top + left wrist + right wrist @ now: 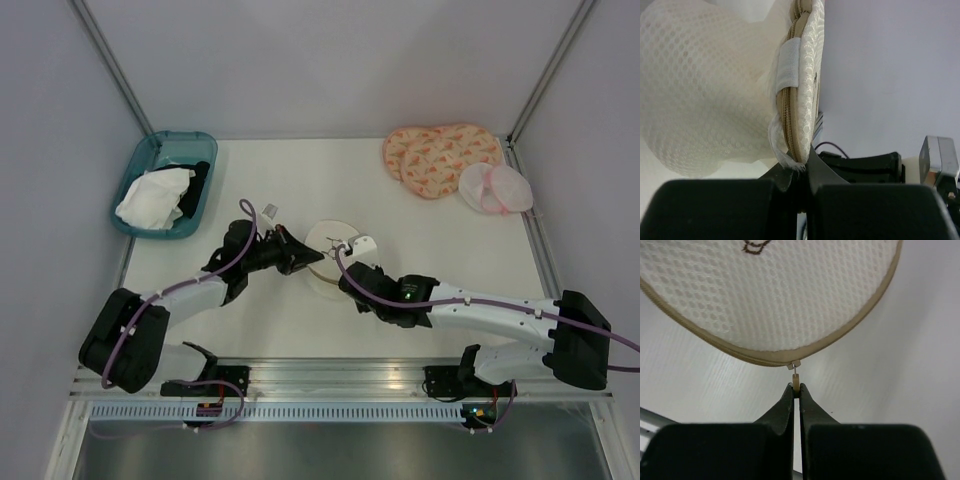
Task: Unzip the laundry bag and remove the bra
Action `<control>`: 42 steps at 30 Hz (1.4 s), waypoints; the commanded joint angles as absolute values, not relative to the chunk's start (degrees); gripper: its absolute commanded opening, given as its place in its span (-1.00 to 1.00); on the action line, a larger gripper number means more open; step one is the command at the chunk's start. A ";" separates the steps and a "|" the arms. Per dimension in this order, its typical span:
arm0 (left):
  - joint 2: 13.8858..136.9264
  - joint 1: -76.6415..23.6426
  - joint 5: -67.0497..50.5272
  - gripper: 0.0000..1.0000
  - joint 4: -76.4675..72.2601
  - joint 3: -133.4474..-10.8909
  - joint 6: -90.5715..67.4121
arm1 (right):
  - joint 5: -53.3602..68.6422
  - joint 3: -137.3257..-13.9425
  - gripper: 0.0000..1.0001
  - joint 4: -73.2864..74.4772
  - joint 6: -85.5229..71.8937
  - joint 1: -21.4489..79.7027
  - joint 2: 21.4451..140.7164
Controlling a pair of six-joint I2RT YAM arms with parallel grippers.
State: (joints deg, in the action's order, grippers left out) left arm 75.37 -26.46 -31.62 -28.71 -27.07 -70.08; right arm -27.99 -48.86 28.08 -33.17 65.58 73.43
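The cream-white laundry bag (327, 250) with a tan rim sits mid-table between both arms. In the left wrist view my left gripper (801, 162) is shut on the bag's tan zipped rim (790, 125), with the mesh dome (705, 90) to the left. In the right wrist view my right gripper (796, 388) is shut on the small tan zipper pull (796, 381) hanging from the slider at the bag's rim (765, 359); the bag's round face (775, 290) fills the top. The zip looks closed. The bra is hidden.
A teal bin (165, 183) with a white cloth and a black cloth stands at the back left. A pink-orange patterned double-round pad (440, 157) and a pale pink mesh pair (495, 188) lie at the back right. Grey walls enclose the table.
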 commanded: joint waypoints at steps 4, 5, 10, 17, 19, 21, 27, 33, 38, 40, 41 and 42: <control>79.27 -25.32 -43.93 -0.95 -16.91 -40.15 -49.24 | -40.32 -52.38 -0.99 37.09 -31.20 61.27 74.18; 79.71 -25.14 -44.38 -0.95 -14.61 -43.47 -45.04 | -41.04 -52.73 -0.99 37.35 -30.94 60.74 74.44; 88.03 -21.98 -52.88 -0.95 -3.37 -53.95 -35.26 | -45.70 -54.14 -0.99 38.94 -31.81 57.66 75.24; 100.27 -20.04 -55.73 -0.36 -1.22 -67.92 -32.07 | -34.39 -51.16 -0.99 29.37 -29.01 57.57 71.55; 100.72 -20.04 -52.93 0.10 -3.68 -67.86 -36.36 | -30.42 -50.02 -0.99 26.20 -29.44 57.57 71.10; 98.63 -20.13 -49.85 0.99 -6.67 -65.93 -38.75 | -27.70 -49.83 -0.99 25.06 -29.53 57.66 71.98; 85.82 -20.83 -38.24 0.99 -6.33 -50.83 -46.57 | -20.67 -48.17 -0.99 19.53 -30.23 57.57 74.18; 73.31 -22.67 -37.18 0.99 -11.95 -33.59 -56.94 | -12.48 -45.88 -0.99 12.67 -29.71 57.57 74.44; 68.47 -26.36 -33.67 0.99 -12.48 -31.02 -61.17 | -9.33 -46.41 -0.99 10.73 -29.53 57.57 75.76; 68.47 -27.42 -32.35 0.99 -13.88 -30.24 -62.83 | -7.65 -46.41 -0.99 9.06 -29.79 57.57 75.94; 68.47 -27.60 -31.91 0.99 -16.06 -29.80 -63.45 | -7.30 -46.41 -0.99 8.62 -29.71 57.57 76.11; 68.55 -27.95 -30.95 0.99 -16.34 -29.53 -63.81 | -6.34 -46.49 -0.99 8.00 -29.79 57.57 76.37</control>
